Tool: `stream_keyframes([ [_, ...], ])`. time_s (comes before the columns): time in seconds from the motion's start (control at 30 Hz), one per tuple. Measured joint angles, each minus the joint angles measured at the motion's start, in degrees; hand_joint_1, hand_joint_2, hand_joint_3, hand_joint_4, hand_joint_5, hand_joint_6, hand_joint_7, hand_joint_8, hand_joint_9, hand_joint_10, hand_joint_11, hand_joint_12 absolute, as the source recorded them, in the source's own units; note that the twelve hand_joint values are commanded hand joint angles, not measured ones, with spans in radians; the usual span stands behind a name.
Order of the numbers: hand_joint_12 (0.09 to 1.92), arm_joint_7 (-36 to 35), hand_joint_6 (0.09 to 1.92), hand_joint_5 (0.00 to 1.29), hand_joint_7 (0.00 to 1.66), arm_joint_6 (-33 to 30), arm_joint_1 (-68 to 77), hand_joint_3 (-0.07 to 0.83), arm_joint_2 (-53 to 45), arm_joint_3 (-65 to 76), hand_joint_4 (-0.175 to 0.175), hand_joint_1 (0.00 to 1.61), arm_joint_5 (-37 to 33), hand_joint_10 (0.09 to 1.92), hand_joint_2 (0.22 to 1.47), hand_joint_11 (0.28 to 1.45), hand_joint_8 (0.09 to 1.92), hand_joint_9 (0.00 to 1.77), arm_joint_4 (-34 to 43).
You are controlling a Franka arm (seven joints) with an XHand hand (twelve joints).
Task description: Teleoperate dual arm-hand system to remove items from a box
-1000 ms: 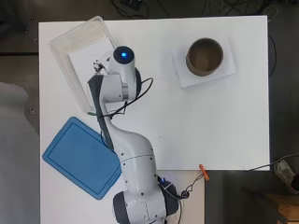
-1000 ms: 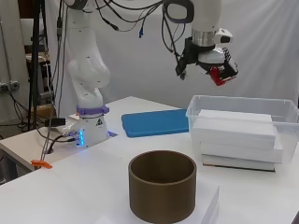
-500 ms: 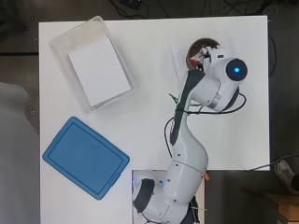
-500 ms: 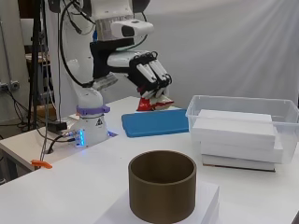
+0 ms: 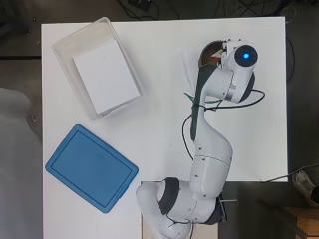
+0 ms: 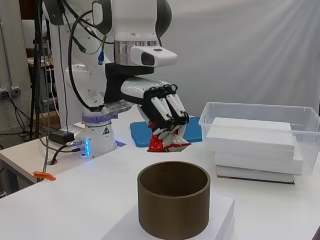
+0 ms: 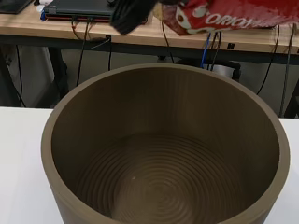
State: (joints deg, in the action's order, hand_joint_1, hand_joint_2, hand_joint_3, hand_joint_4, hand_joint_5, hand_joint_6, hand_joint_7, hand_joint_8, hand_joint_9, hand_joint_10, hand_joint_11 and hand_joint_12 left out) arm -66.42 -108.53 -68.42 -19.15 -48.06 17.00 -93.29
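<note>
My hand (image 6: pixel 162 112) is clenched around a red snack packet (image 6: pixel 167 141), fingers (image 6: pixel 172 111) curled down over its top so the crinkled bag dangles below them. I'm holding it in the air above the white table (image 6: pixel 70 195), right over the brown round container's open mouth, and a little higher than its rim. From my wrist, the packet (image 7: pixel 224 16) sits at the edge of the picture with a dark fingertip (image 7: pixel 128 14) beside it, and the container's (image 7: pixel 163 149) open mouth fills nearly everything else; its inside is bare, ringed with fine ridges. Overhead, my arm covers most of the container (image 5: pixel 208 51), only an arc of its rim peeking out, with a sliver of red (image 5: pixel 218 56) against it. The container stands on a flat white block (image 6: pixel 165 226). Well off to the side is the clear plastic box (image 5: pixel 97 67), with a stack of white slabs (image 5: pixel 105 75) in it. The blue lid (image 5: pixel 91 167) lies flat on the table, apart from the box, nearer my base.
</note>
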Motion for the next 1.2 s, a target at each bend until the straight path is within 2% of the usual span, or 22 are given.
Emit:
stream_keyframes([
  [0.03, 1.75, 0.40, 1.06, 0.84, 0.72, 0.63, 2.43, 0.007, -1.39, 1.67, -0.175, 1.36, 0.92, 1.18, 1.18, 0.75, 1.70, 0.90, 1.51],
  [0.1, 1.80, 1.20, 1.15, 0.87, 0.78, 1.94, 7.37, 0.003, -4.02, 4.89, -0.068, 1.17, 2.68, 1.36, 1.17, 0.80, 1.80, 0.97, 4.98],
  [0.13, 1.81, 1.74, 1.17, 0.88, 0.79, 2.54, 9.67, 0.002, -5.23, 6.41, -0.033, 1.12, 3.64, 1.42, 1.17, 0.81, 1.84, 1.00, 6.64],
  [0.2, 1.83, 2.91, 1.19, 0.88, 0.81, 3.11, 13.11, 0.001, -7.47, 8.86, -0.005, 1.08, 5.40, 1.49, 1.17, 0.83, 1.89, 1.02, 8.60],
  [0.23, 1.85, 3.60, 1.18, 0.87, 0.82, 3.20, 13.97, 0.001, -7.99, 9.40, 0.057, 1.04, 6.23, 1.55, 1.17, 0.85, 1.91, 1.03, 8.63],
  [0.27, 1.65, 4.16, 0.85, 0.66, 0.81, 3.22, 14.30, -0.008, -8.08, 9.61, 0.050, 0.81, 7.04, 1.34, 1.13, 0.74, 1.57, 0.98, 8.27],
  [0.3, 1.14, 4.45, 0.51, 0.40, 0.54, 3.46, 14.53, -0.019, -8.20, 9.83, 0.033, 0.48, 7.68, 0.92, 1.01, 0.57, 1.01, 0.68, 7.64],
  [0.33, 0.68, 4.37, 0.27, 0.21, 0.30, 4.01, 14.98, -0.018, -8.53, 10.24, 0.013, 0.25, 7.67, 0.56, 0.90, 0.47, 0.56, 0.44, 7.39],
  [0.37, 0.37, 4.56, 0.13, 0.10, 0.16, 5.02, 15.92, -0.012, -9.07, 10.94, -0.001, 0.13, 7.64, 0.33, 0.84, 0.44, 0.29, 0.31, 7.91],
  [0.4, 0.19, 4.98, 0.09, 0.05, 0.09, 6.53, 17.24, -0.007, -9.59, 11.84, -0.009, 0.06, 8.03, 0.18, 0.81, 0.44, 0.14, 0.26, 9.12],
  [0.43, 0.10, 5.23, 0.09, 0.02, 0.07, 8.27, 18.76, -0.003, -9.92, 12.77, -0.011, 0.03, 8.63, 0.11, 0.80, 0.45, 0.09, 0.25, 10.83],
  [0.57, 0.09, 5.16, 0.09, 0.00, 0.11, 10.48, 21.82, 0.004, -9.43, 13.51, -0.011, 0.00, 8.91, 0.09, 0.81, 0.46, 0.09, 0.28, 16.39],
  [0.63, 0.09, 5.07, 0.09, 0.02, 0.14, 9.52, 21.79, 0.007, -8.57, 14.20, -0.010, 0.00, 8.64, 0.09, 0.83, 0.46, 0.09, 0.31, 15.53],
  [0.73, 0.09, 4.56, 0.09, 0.19, 0.39, 8.52, 22.05, 0.003, -6.75, 14.82, 0.014, 0.00, 7.29, 0.09, 0.86, 0.53, 0.09, 0.50, 11.43],
  [0.83, 0.09, 2.47, 0.09, 0.26, 0.54, 5.75, 22.83, 0.003, -0.15, 16.46, 0.012, 0.00, 2.63, 0.09, 0.88, 0.60, 0.09, 0.63, 7.09],
  [0.97, 0.09, 0.66, 0.09, 0.24, 0.53, 5.58, 24.49, -0.002, 10.98, 18.82, -0.010, 0.00, -3.73, 0.09, 0.87, 0.60, 0.09, 0.61, 2.21],
  [1.1, 0.09, -1.64, 0.09, 0.19, 0.42, 6.90, 25.07, -0.004, 18.71, 19.81, -0.024, 0.00, -9.28, 0.09, 0.86, 0.55, 0.09, 0.48, -0.27],
  [1.2, 0.09, -4.77, 0.09, 0.20, 0.44, 8.35, 28.42, -0.001, 27.24, 25.02, -0.031, 0.00, -14.20, 0.09, 0.87, 0.54, 0.09, 0.50, -6.83],
])
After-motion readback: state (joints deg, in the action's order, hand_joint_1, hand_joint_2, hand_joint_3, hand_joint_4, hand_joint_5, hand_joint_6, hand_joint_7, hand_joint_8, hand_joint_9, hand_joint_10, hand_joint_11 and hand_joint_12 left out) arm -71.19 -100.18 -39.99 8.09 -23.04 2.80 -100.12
